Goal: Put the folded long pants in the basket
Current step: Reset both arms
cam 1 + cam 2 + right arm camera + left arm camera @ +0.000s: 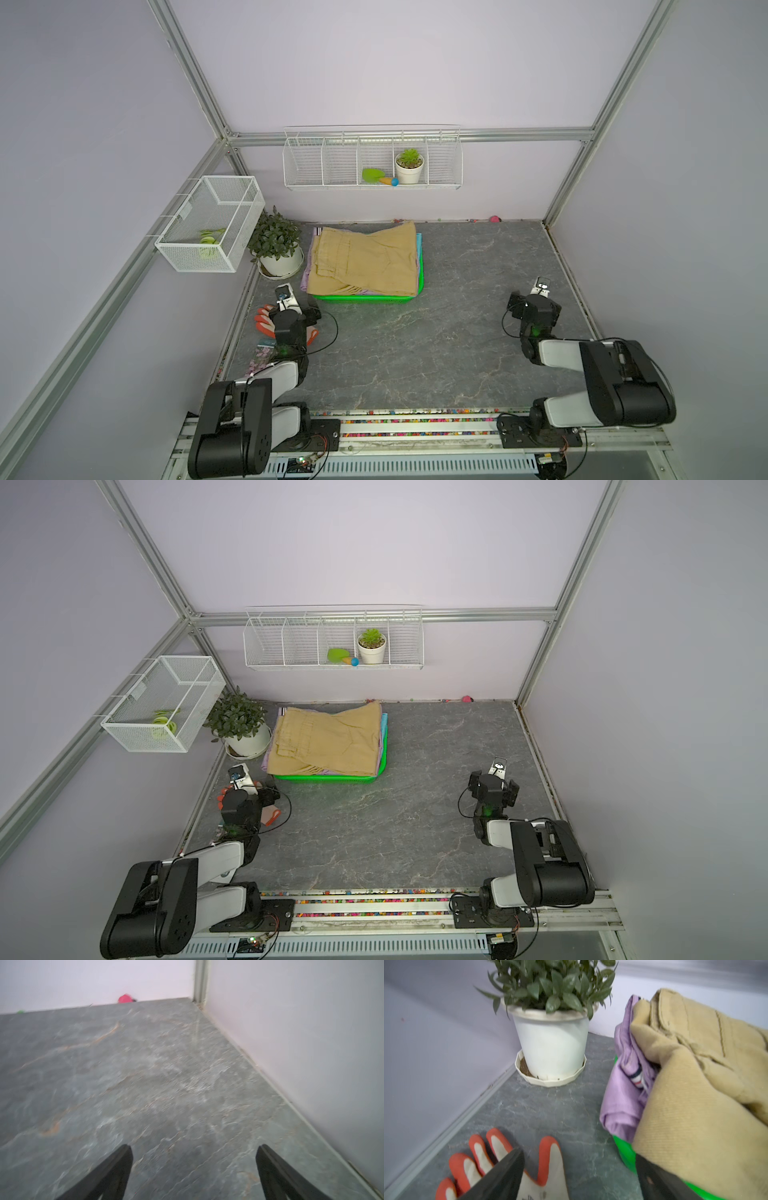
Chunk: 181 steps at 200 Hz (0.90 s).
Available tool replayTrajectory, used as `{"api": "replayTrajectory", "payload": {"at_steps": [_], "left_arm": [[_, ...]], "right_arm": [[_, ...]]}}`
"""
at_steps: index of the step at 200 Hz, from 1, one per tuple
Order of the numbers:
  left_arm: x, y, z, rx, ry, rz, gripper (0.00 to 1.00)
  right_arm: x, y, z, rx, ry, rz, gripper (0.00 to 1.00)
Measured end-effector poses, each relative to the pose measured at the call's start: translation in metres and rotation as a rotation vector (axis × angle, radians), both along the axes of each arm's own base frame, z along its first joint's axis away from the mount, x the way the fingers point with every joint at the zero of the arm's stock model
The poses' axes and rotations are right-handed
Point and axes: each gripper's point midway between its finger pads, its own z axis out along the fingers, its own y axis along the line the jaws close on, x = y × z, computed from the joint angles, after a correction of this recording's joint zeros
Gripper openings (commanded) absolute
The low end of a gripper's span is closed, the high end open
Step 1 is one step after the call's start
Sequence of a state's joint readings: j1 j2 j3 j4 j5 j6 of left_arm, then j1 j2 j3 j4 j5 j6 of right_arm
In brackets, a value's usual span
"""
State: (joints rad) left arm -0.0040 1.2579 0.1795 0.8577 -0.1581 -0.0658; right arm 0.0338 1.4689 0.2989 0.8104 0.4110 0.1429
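Since the folded long pants (365,262) already lie stacked in the basket (374,298), with tan on top, lilac overhanging the side toward the potted plant (552,1043) and teal showing at the opposite side, no pair appears left on the table (457,332). The stack's long axis runs across the table. The left gripper (577,1154) is nearer, just beside the basket's near corner, above the glove (554,1167). The right gripper (194,1146) is well apart. Both stand wide open, holding nothing. No orange cloth is visible.
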Motion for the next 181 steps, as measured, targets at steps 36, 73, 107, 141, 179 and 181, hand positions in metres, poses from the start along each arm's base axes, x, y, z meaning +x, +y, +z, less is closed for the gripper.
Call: {"api": "replayTrajectory", "payload": {"at_steps": [36,73,107,141,179,181], "left_arm": [[0.007,-0.027,-0.003,0.044,-0.085,-0.142,1.0],[0.046,-0.027,0.012,0.035,-0.077,-0.177,1.0],[0.049,-0.009,0.002,-0.011,-0.019,-0.157,1.0],[0.048,-0.01,-0.004,-0.028,0.003,-0.161,1.0],[0.049,-0.01,-0.004,-0.032,0.005,-0.16,1.0],[0.049,-0.01,-0.004,-0.032,0.005,-0.16,1.0]], "right_arm": [[0.014,0.026,-0.003,-0.005,-0.017,0.136,0.97],[0.03,0.026,0.016,-0.007,-0.065,0.131,0.99],[0.03,0.026,0.015,-0.01,-0.053,0.13,0.99],[0.028,0.026,0.01,-0.01,-0.028,0.13,0.99],[0.027,0.026,0.007,-0.011,-0.015,0.13,0.99],[0.027,0.026,0.007,-0.011,-0.014,0.13,0.99]]}}
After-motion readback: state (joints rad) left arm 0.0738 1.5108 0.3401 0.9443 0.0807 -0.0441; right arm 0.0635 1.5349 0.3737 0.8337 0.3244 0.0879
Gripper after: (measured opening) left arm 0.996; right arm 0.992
